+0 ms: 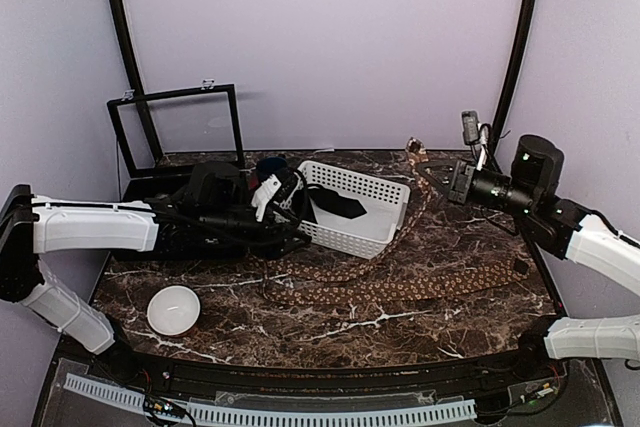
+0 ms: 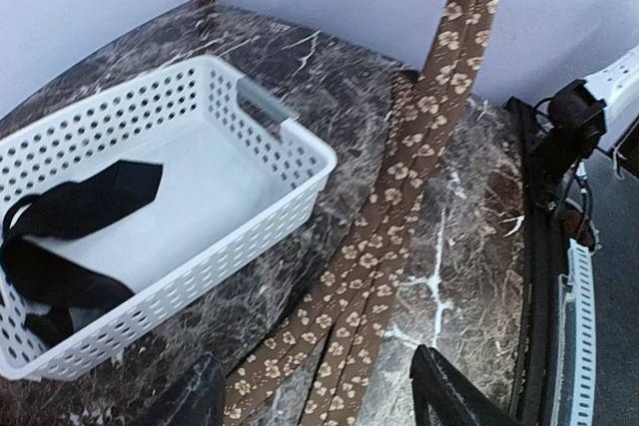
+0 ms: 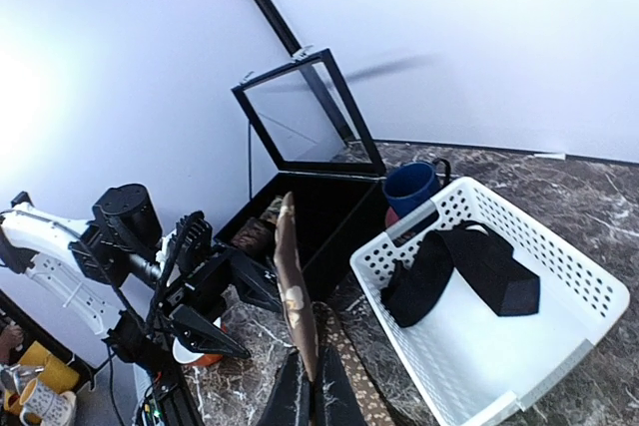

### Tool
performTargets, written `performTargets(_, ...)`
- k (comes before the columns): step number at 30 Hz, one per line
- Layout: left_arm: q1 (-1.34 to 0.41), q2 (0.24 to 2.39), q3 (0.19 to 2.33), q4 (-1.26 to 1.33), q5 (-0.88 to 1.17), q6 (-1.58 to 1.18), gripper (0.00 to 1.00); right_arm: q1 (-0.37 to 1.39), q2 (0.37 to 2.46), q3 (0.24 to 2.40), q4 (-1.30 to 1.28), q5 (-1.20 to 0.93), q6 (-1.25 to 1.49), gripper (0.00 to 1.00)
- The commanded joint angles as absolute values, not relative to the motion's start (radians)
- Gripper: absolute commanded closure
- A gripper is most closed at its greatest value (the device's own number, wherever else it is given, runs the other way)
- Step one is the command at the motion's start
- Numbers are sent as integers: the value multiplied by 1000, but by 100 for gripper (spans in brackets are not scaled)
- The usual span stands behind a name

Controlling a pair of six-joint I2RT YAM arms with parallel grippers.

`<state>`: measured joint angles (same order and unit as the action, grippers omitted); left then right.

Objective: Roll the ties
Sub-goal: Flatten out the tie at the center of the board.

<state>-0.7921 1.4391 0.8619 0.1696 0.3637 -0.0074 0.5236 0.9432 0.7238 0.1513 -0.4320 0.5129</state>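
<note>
A long brown tie (image 1: pixel 400 287) with a tan flower pattern lies doubled along the marble table, and one strand climbs to the back right. My right gripper (image 1: pixel 438 173) is shut on that raised end. In the right wrist view the tie (image 3: pixel 293 276) stands up edge-on out of the closed right gripper (image 3: pixel 319 401). My left gripper (image 1: pixel 292 199) hovers beside the white basket. It is open in the left wrist view (image 2: pixel 315 401), with the two tie strands (image 2: pixel 399 197) on the table between and ahead of its fingers, not touched.
The white perforated basket (image 1: pixel 360 179) (image 2: pixel 300 142) (image 3: pixel 559 246) holds a black folded cloth (image 2: pixel 70 246). Behind the left arm stands a black box with a raised glass lid (image 1: pixel 175 127), a blue mug (image 3: pixel 411 187) beside it. A white bowl (image 1: pixel 173 309) sits front left.
</note>
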Motion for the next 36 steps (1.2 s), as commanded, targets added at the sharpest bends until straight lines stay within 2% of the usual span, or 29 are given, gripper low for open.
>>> performTargets(1,-794,1393,835,333,526,11,34,521,930,759,343,-548,545,100)
performTargets(11,-795,1435,839,347,558,78,34,521,944,773,540,-548,545,100)
performTargets(17,-793,1499,937,78,267,172,39,521,955,790,551,-548,545,100)
performTargets(21,-806,1542,956,-39,236,208,44,522,943,773,549,-548,545,100)
performTargets(25,-854,1544,903,117,325,210,44,523,926,733,585,-548,545,100)
performTargets(31,-887,1571,954,406,581,123,38,531,931,687,689,-548,545,100)
performTargets(36,-887,1576,994,675,697,10,33,599,990,679,784,-548,545,100)
